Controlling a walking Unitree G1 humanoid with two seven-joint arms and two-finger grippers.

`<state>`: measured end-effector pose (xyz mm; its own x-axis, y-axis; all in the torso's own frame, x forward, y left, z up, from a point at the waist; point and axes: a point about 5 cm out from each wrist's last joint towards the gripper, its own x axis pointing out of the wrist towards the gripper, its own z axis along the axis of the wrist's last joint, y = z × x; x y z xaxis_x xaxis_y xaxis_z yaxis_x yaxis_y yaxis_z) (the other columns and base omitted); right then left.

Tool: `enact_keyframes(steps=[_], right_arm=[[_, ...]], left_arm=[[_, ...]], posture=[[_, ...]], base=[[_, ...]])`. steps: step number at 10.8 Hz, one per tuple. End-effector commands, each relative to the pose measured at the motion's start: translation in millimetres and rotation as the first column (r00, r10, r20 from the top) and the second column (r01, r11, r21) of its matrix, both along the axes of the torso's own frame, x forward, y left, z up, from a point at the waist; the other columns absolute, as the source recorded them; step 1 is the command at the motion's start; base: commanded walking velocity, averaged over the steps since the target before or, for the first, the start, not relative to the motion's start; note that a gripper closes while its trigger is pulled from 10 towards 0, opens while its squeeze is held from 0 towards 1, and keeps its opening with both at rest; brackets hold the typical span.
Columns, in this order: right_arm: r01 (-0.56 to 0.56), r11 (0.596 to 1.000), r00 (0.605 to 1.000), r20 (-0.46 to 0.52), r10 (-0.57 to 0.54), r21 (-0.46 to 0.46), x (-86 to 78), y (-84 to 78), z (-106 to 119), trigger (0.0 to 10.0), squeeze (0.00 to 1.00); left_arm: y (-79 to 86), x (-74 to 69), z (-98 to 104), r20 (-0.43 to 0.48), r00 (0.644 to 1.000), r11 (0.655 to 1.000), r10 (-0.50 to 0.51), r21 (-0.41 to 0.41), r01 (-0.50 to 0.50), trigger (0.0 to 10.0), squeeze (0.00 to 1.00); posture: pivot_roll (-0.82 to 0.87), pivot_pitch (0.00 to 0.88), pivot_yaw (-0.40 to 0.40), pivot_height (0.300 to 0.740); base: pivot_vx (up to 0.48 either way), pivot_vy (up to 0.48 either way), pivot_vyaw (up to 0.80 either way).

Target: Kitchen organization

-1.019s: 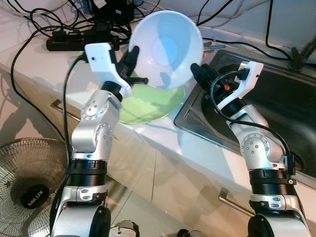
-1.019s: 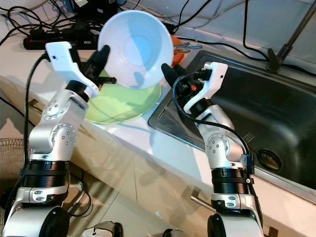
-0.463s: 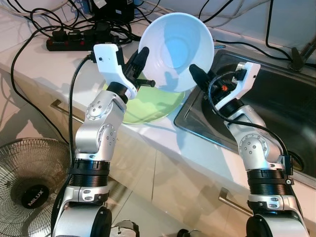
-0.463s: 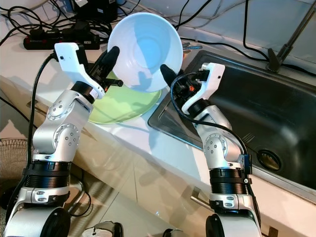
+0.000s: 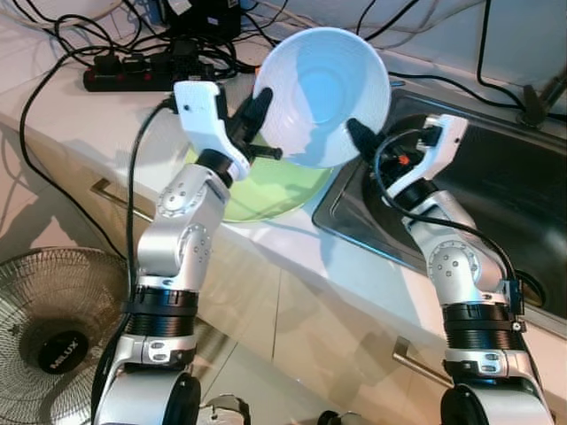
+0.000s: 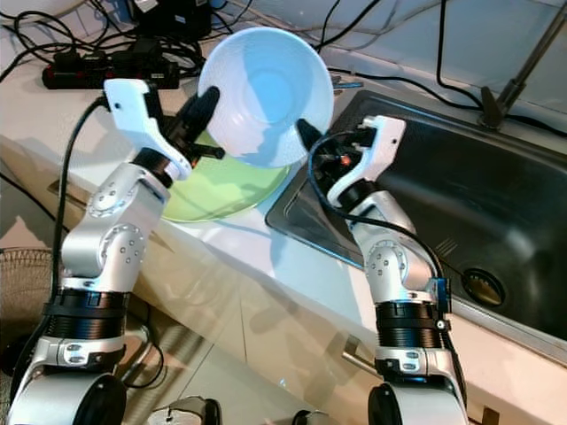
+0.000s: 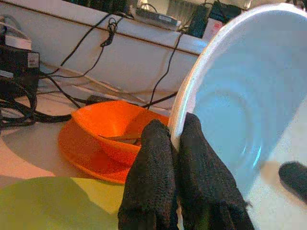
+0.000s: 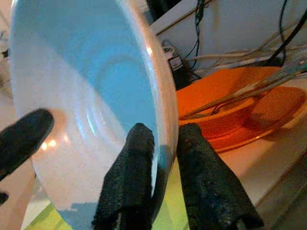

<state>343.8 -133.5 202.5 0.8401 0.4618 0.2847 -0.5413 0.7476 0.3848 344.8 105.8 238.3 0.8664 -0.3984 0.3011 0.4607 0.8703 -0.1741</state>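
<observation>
A large pale blue bowl (image 5: 326,93) is held up in the air, tilted toward me, above a light green plate (image 5: 270,186) on the white counter. My left gripper (image 5: 257,111) is shut on the bowl's left rim and my right gripper (image 5: 359,135) is still open around its lower right rim. In the left wrist view both black fingers (image 7: 158,177) pinch the rim of the bowl (image 7: 240,96). The right wrist view shows the fingers (image 8: 136,177) still apart, on either side of the bowl's edge (image 8: 158,120). An orange bowl (image 7: 112,127) on an orange plate sits behind.
A steel sink (image 5: 496,186) lies to the right of the green plate. A power strip (image 5: 133,71) and tangled black cables crowd the back of the counter. A floor fan (image 5: 53,328) stands low on the left. Utensils rest in the orange bowl (image 8: 230,96).
The left arm has carried the bowl a little to the right, away from the power strip side. The left grip on the rim is unchanged.
</observation>
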Motion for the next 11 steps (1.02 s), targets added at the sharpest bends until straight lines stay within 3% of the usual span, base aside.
enact_keyframes(steps=[1,3,4,7,9,10,11], right_arm=[[-0.014,1.0,1.0,0.009,0.014,-0.022,0.7,3.2,1.7,0.0,0.0],[-0.007,1.0,1.0,0.004,0.007,-0.021,1.4,2.9,0.9,0.0,0.0],[0.0,1.0,1.0,-0.001,0.0,-0.019,2.0,2.6,0.0,0.0,0.0],[0.095,0.995,0.995,-0.019,-0.095,0.014,8.0,-7.4,1.0,0.0,0.0],[0.186,0.98,0.982,-0.022,-0.185,0.071,13.2,-20.9,6.6,0.0,0.0],[0.269,0.952,0.963,-0.03,-0.268,0.147,16.4,-37.0,12.7,0.0,0.0],[0.335,0.921,0.942,-0.039,-0.334,0.197,17.3,-49.3,15.3,0.0,0.0]], left_arm=[[-2.1,-3.0,8.6,0.042,0.999,1.0,-0.015,-0.001,0.015,10.0,0.0],[-2.4,-3.4,8.0,0.043,0.999,1.0,-0.014,0.006,0.013,10.0,0.0],[-2.3,-3.4,7.7,0.045,0.999,1.0,-0.011,0.008,0.011,10.0,1.0],[-2.7,-3.8,7.1,0.051,0.999,1.0,-0.013,0.012,0.012,10.0,1.0],[-2.3,-3.8,7.0,0.053,0.999,1.0,-0.01,0.011,0.01,10.0,1.0],[-0.5,-3.5,6.9,0.052,0.999,1.0,-0.001,0.008,0.001,10.0,1.0],[1.3,-3.7,5.6,0.048,0.999,1.0,0.005,0.011,-0.005,10.0,0.02]], posture=[[0.12,0.091,-0.015,0.74],[0.12,0.091,-0.015,0.74],[0.12,0.091,-0.015,0.74],[0.12,0.092,-0.015,0.74],[0.12,0.091,-0.015,0.74],[0.12,0.091,-0.015,0.74],[0.12,0.092,-0.013,0.74]], base=[[0.0,0.0,0.0],[0.0,0.0,0.0],[0.0,0.0,0.0],[0.0,0.0,0.0],[0.0,0.0,0.0],[0.0,0.0,0.0],[0.0,0.0,0.0]])
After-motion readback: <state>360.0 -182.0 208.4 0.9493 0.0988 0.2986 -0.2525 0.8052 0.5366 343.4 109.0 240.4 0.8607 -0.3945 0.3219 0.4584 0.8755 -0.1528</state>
